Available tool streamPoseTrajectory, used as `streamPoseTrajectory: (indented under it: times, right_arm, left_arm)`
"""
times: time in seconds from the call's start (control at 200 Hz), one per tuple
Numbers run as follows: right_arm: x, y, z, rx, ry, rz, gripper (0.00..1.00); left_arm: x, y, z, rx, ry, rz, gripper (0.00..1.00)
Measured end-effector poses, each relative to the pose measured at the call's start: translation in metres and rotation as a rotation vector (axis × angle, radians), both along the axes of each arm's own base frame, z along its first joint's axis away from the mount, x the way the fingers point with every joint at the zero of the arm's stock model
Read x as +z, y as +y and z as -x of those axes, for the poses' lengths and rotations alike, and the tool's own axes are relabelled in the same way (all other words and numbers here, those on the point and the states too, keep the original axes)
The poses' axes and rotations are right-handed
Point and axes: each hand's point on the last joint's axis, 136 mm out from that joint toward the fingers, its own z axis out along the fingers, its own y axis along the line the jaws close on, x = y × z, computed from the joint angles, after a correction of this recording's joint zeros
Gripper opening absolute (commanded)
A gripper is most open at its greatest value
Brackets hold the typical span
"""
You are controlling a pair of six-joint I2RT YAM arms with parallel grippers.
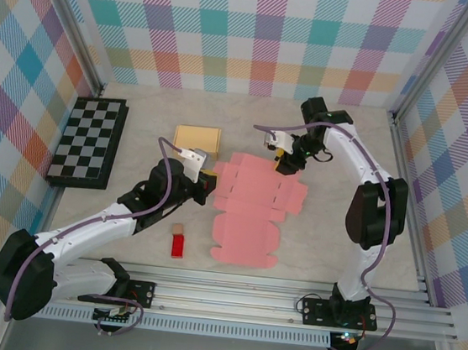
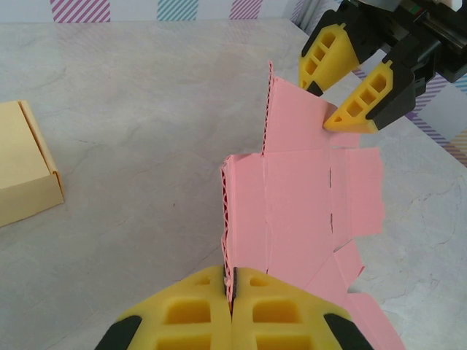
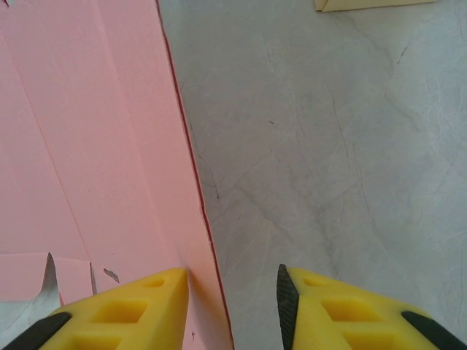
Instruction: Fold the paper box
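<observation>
The paper box (image 1: 251, 211) is a flat pink cardboard cut-out lying unfolded in the middle of the table. My left gripper (image 1: 205, 180) is at its left side, shut on the raised left edge of the cardboard (image 2: 292, 204); the corrugated edge is pinched between the yellow fingertips of that gripper (image 2: 232, 281). My right gripper (image 1: 287, 159) stands at the far end of the box. In the left wrist view the right gripper (image 2: 326, 106) straddles the far flap. Its jaws are apart, with the pink flap's edge (image 3: 95, 146) running between the tips of the right gripper (image 3: 232, 281).
A tan cardboard box (image 1: 197, 140) sits just beyond the pink sheet's far-left corner. A black-and-white chessboard (image 1: 88, 141) lies at the left. A small red block (image 1: 178, 245) rests near the front edge, left of the sheet. Patterned walls enclose the table.
</observation>
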Motion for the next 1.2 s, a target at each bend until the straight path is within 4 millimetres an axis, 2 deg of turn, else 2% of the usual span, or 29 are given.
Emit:
streamPoseTrajectory:
  times: [0.21, 0.37, 0.605, 0.665, 0.735, 0.95, 1.01, 1.134, 1.199]
  right_arm:
    - [-0.004, 0.0, 0.003, 0.003, 0.02, 0.004, 0.38]
    - [-0.007, 0.003, 0.004, 0.012, 0.028, 0.007, 0.28]
    - [-0.008, 0.005, 0.006, 0.018, 0.036, 0.01, 0.25]
    - [-0.008, 0.004, 0.007, 0.018, 0.037, 0.01, 0.19]
    - [-0.008, 0.005, 0.008, 0.021, 0.04, 0.006, 0.0]
    - [-0.011, 0.006, 0.008, 0.018, 0.032, 0.011, 0.0]
    - [-0.012, 0.006, 0.009, 0.009, 0.024, 0.008, 0.0]
    - [-0.005, 0.001, 0.013, -0.012, -0.02, 0.011, 0.0]
    - [0.004, -0.003, 0.013, -0.021, -0.071, 0.02, 0.0]
  left_arm:
    - [0.0, 0.0, 0.0, 0.0, 0.0, 0.0, 0.0]
    - [0.0, 0.0, 0.0, 0.0, 0.0, 0.0, 0.0]
    - [0.0, 0.0, 0.0, 0.0, 0.0, 0.0, 0.0]
    - [0.0, 0.0, 0.0, 0.001, 0.0, -0.001, 0.0]
    - [0.0, 0.0, 0.0, 0.001, 0.0, -0.001, 0.0]
    - [-0.001, 0.002, -0.001, 0.011, 0.0, -0.006, 0.0]
    - [-0.002, 0.003, -0.001, 0.017, 0.005, -0.012, 0.13]
    - [-0.008, 0.009, -0.003, 0.057, 0.027, -0.027, 0.52]
    - [-0.01, 0.015, -0.004, 0.097, 0.042, -0.029, 0.57]
